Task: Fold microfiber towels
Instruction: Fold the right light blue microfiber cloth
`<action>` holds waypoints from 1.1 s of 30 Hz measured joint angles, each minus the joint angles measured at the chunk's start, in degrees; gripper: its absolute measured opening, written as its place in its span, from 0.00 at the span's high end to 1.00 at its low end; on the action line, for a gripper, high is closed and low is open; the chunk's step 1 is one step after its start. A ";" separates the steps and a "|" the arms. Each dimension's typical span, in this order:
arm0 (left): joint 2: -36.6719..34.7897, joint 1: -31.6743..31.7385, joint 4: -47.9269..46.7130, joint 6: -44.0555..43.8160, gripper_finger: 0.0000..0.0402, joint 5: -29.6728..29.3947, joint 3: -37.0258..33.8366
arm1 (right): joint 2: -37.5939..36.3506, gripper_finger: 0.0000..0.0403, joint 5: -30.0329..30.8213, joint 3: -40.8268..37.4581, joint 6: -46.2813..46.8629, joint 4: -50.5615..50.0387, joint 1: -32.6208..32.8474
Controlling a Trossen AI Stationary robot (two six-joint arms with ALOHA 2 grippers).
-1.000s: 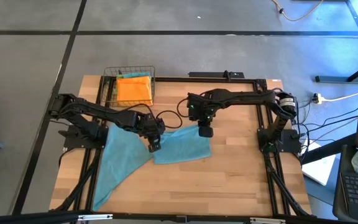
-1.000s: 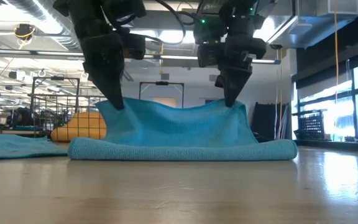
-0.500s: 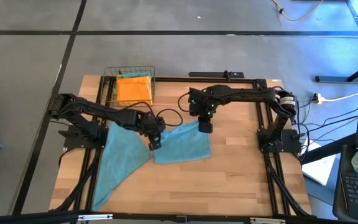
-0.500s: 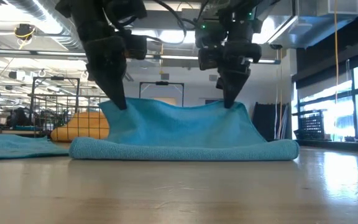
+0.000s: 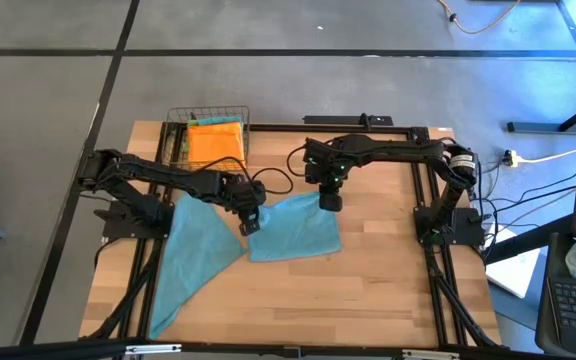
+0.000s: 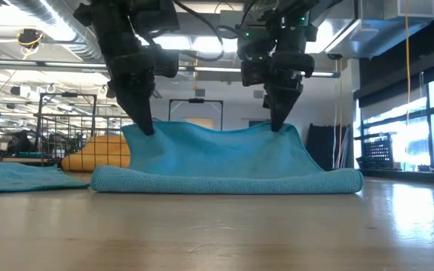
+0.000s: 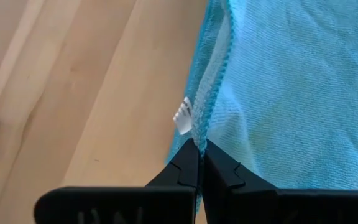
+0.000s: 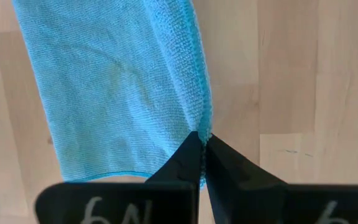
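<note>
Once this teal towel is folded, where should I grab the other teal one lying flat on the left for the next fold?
Judging by its pose, take the flat teal towel by two corners along one edge, coming straight down from above. It lies limp and spread on the table, so only thin edges offer a pinch. Both the left gripper and right gripper are now pinching the folded teal towel that way.

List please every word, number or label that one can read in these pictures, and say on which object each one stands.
"6N", partly cut off by the picture's edge: pale characters on the right gripper body, right wrist view.
Pale marks on the left gripper body: cut off, unreadable.
White tag on the teal towel edge: print too small to read.
Nothing else is legible.
</note>
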 joint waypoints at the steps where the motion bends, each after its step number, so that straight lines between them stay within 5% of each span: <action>1: 0.00 0.20 0.03 0.01 1.00 0.00 0.00 | 0.00 0.95 0.00 0.00 0.00 0.00 0.00; 17: -0.02 0.79 0.07 0.09 1.00 -1.25 0.02 | -0.04 0.97 4.69 0.00 1.88 0.08 -0.02; 33: -0.04 0.78 0.08 5.89 0.98 0.72 0.02 | -0.04 0.89 5.06 0.00 5.02 -0.44 0.00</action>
